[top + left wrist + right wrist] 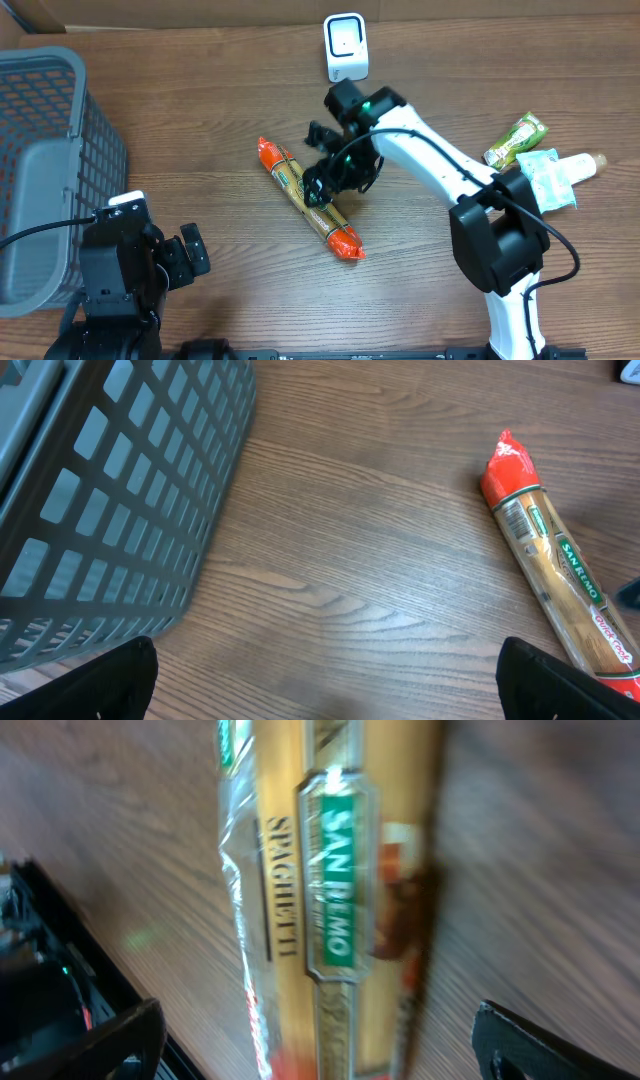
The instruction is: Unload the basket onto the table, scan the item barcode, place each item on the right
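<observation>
Nearest, at the lower left of the overhead view, the left hand [188, 253] sits high over the table [200, 100] with its fingers spread wide and nothing between them; its wrist camera looks across bare wood. Just beyond, at the middle of the frame, the spaghetti packet [294, 186] lies flat on the table, running diagonally from an orange-red end at the upper left to another at the lower right, with a green San Remo label along its length. The right hand [338, 178] hangs over the packet's middle, jaws open; in its wrist view the two dark fingertips [110, 1040] stand clear of the packet on either side, not gripping it. At the left edge stands a grey mesh basket [50, 150]. Toward the right edge lie a green packet [517, 140] and a white-and-blue pouch [550, 182] close together. Farthest, at top centre, a white scanner [345, 47] stands upright.
</observation>
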Motion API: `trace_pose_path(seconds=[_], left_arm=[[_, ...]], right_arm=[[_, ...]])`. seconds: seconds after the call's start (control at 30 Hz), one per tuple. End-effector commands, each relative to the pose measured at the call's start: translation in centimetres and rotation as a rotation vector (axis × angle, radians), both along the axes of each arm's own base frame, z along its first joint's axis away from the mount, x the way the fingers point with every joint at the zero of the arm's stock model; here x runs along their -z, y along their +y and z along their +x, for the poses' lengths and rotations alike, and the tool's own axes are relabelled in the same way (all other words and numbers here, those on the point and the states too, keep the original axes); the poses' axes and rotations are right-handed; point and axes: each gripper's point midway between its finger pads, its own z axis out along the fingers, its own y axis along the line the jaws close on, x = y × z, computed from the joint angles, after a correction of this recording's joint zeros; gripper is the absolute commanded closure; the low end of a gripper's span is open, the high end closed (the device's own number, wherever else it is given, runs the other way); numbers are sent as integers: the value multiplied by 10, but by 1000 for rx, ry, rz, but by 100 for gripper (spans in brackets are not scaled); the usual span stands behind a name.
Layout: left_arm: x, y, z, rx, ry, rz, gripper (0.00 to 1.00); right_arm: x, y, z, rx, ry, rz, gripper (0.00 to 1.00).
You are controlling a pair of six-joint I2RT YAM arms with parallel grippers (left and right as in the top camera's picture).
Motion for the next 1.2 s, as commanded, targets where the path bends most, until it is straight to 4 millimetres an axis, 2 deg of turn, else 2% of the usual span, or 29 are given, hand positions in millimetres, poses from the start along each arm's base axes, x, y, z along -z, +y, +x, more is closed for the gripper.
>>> trace_pose_path(seconds=[0.0,0.07,0.13,0.2,0.33,0.43,0.63,0.7,0.9,0.97,1.07,1.17], left_arm=[[-1,4,-1,-23,-7,6,0],[-1,4,-1,-23,-7,6,0],[-1,4,-1,-23,-7,6,0],[-1,4,-1,-23,-7,6,0],[-1,4,-1,-23,-7,6,1],[-1,4,-1,-23,-7,6,0],[-1,4,-1,-23,-7,6,0],[-1,4,-1,-23,-7,6,1],[-1,4,-1,-23,-7,6,0],[-1,4,-1,-23,-7,6,0],[-1,4,-1,-23,-7,6,0],[-1,4,-1,-23,-7,6,0]], right_arm=[[21,15,-24,-53,50,38,0],[36,22,-32,-37,68,24,0],[41,24,-34,-26,80,11,0],[45,25,-31,13,83,-11,1],[65,16,-17,164,74,-130,9],[70,12,-11,222,67,-172,15],[73,20,-9,265,22,-203,17],[73,25,-13,247,15,-198,29],[59,31,-8,222,1,-176,94],[50,27,-4,193,-18,-181,96],[34,8,11,210,-90,-263,96],[6,-25,35,256,-243,-410,96]])
